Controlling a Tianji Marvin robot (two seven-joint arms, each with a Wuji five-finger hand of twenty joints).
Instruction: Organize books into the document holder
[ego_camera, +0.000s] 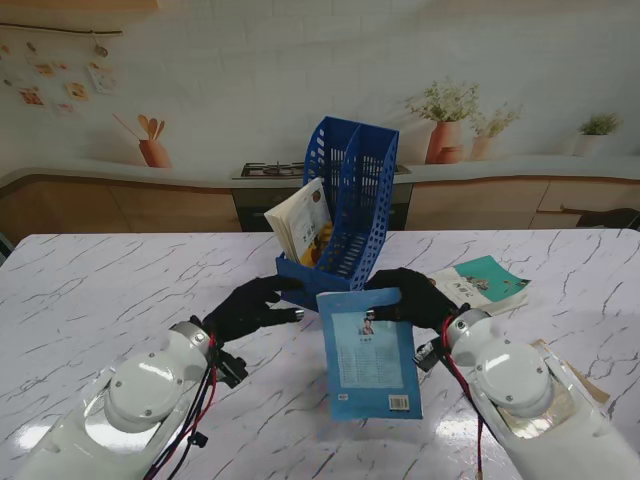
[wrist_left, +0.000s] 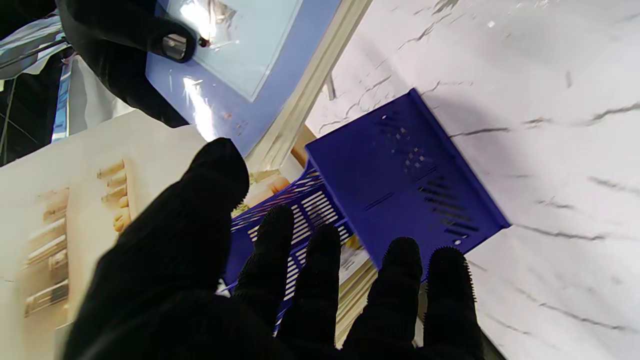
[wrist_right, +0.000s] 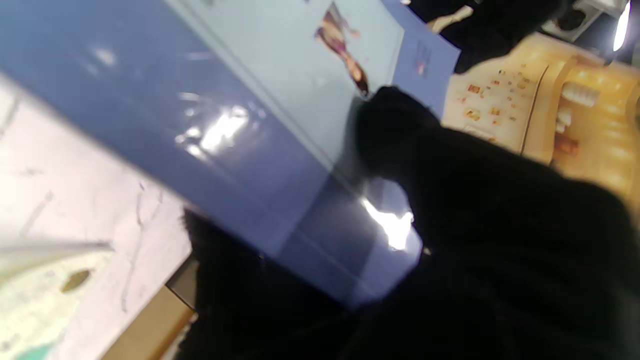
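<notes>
A blue slotted document holder (ego_camera: 352, 195) stands at the middle of the table, with a pale book (ego_camera: 302, 222) leaning in its near-left compartment. My right hand (ego_camera: 418, 298) is shut on the top edge of a blue book (ego_camera: 369, 355), lifted just in front of the holder. The right wrist view shows the same blue book (wrist_right: 210, 115) pinched by the black thumb (wrist_right: 395, 125). My left hand (ego_camera: 252, 308) is held up with fingers spread beside the holder's near-left corner. In the left wrist view the holder's front lip (wrist_left: 405, 175) lies just past the fingertips (wrist_left: 400, 270).
A teal-covered book (ego_camera: 482, 284) lies on the marble table (ego_camera: 120, 290) to the right of the holder. A brown flat item (ego_camera: 575, 380) shows under my right forearm. Behind the table runs a kitchen backdrop.
</notes>
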